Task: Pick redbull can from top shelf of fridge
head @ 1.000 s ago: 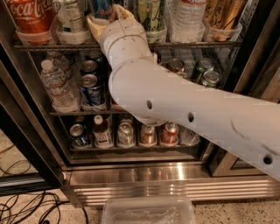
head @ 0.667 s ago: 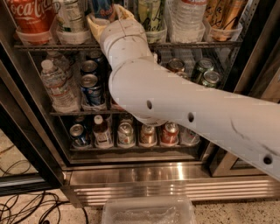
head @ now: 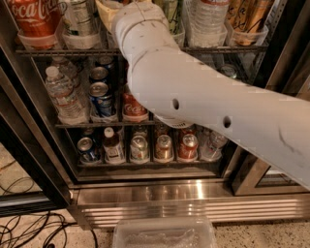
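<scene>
My white arm (head: pixel 193 101) reaches up from the lower right into the open fridge (head: pixel 145 193). The gripper (head: pixel 116 7) is at the top shelf (head: pixel 43 50), between a silver can (head: pixel 80 19) and a pale green-lettered can (head: pixel 170 12). It is cut off by the top edge of the view. The redbull can is hidden behind the wrist or out of view. Clear plastic holders (head: pixel 244 35) line the top shelf.
A red Coca-Cola can (head: pixel 29 19), a water bottle (head: pixel 208 19) and gold cans (head: pixel 247 14) stand on the top shelf. Lower racks hold water bottles (head: pixel 63 94), blue cans (head: pixel 101 97) and red cans (head: pixel 188 145). A clear tray (head: pixel 164 235) and cables (head: pixel 29 232) lie on the floor.
The wrist has moved slightly up. The bit of blue seen beside the gripper earlier no longer shows.
</scene>
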Available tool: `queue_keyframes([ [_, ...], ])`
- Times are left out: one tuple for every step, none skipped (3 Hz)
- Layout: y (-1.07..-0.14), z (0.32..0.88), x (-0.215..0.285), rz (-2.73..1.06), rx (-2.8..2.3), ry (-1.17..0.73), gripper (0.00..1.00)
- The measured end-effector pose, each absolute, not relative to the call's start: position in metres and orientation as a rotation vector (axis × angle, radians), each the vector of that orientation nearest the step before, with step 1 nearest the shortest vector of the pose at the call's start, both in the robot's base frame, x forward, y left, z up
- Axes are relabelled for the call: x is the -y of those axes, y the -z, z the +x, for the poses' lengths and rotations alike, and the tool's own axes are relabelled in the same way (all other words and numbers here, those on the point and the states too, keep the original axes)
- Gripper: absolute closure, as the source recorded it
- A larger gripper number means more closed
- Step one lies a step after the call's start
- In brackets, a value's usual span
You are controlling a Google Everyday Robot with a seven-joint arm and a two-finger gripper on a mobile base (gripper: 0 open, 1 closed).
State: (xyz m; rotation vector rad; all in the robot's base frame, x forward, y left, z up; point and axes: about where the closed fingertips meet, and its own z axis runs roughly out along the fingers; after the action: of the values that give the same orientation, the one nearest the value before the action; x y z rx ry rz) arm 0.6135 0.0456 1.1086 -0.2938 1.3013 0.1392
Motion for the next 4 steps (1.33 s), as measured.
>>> queue_keyframes([
  [-1.109, 0.613, -0.046, -0.294, -1.301, -0.139, 1.0],
  [-1.113, 0.61, -0.049, -0.298, -1.301, -0.162, 1.0],
  [-1.113, 0.583, -0.048, -0.301, -1.348, -0.223, 1.0],
  [-1.092, 0.55, -0.044, -0.311, -1.446, -0.293, 1.0],
])
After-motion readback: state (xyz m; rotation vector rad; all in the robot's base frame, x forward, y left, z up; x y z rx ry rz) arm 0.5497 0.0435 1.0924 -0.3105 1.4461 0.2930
